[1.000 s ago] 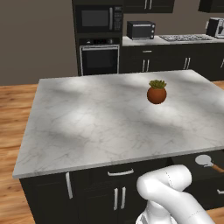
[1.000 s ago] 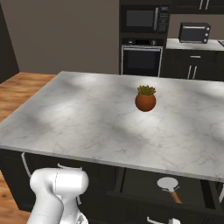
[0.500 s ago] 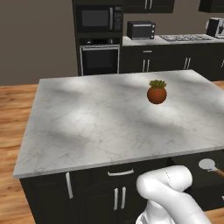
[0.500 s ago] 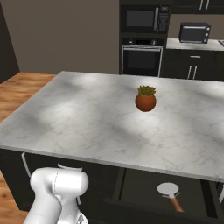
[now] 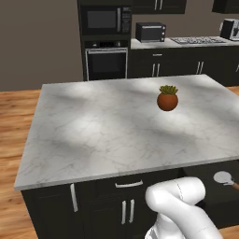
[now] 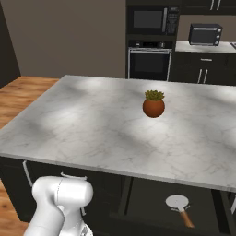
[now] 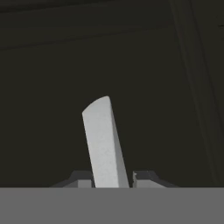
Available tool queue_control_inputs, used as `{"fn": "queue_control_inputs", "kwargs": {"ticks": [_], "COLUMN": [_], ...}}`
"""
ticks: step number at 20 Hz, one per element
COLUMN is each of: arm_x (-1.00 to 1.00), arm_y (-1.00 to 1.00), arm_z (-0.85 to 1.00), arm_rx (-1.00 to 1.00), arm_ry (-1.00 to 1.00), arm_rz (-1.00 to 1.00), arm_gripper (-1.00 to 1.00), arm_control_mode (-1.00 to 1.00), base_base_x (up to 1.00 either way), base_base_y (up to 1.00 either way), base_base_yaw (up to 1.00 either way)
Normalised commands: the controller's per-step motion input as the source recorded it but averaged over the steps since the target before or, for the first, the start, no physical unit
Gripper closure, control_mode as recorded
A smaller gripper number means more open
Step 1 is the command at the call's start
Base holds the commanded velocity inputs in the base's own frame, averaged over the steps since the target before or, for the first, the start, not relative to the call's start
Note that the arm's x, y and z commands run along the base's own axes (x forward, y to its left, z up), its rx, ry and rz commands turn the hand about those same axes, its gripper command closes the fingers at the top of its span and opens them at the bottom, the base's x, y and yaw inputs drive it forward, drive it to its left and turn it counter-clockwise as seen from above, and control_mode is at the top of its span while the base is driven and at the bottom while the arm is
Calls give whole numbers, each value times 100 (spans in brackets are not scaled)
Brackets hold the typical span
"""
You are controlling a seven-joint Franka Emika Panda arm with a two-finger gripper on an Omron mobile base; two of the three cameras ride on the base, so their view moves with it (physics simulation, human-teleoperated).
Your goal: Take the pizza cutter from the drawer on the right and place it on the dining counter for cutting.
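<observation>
Claw [image 7: 113,178] around round silver-grey pizza cutter [image 6: 178,203]

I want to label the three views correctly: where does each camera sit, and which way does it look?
Left base view: behind the arm's left, facing the marble island; white arm lower right.
Right base view: behind its right, facing the open near-black drawer; arm lower left.
Hand view: on the hand, along the jaws.
Both base views share the small potted plant and silver-wheeled, brown-handled pizza cutter.

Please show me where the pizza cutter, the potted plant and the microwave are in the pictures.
pizza cutter [image 6: 177,203]: right base view, on its round silver wheel.
potted plant [image 6: 153,107]: right base view, on its brown pot.
microwave [image 5: 103,20]: left base view, on its door.
</observation>
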Motion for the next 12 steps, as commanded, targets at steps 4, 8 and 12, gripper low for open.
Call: {"fn": "queue_control_inputs", "kwargs": {"ticks": [4, 8, 12], "arm_x": [-42, -38, -54], "arm_y": [-23, -37, -54], "arm_z": [0, 4, 24], "arm_rx": [0, 0, 0], "arm_ry": [0, 0, 0], "arm_rz": [0, 0, 0], "arm_gripper": [-100, -100, -100], "arm_control_mode": [-100, -100, -100], "base_base_x": [0, 0, 0], "base_base_y": [0, 0, 0], "base_base_yaw": [0, 0, 0]}}
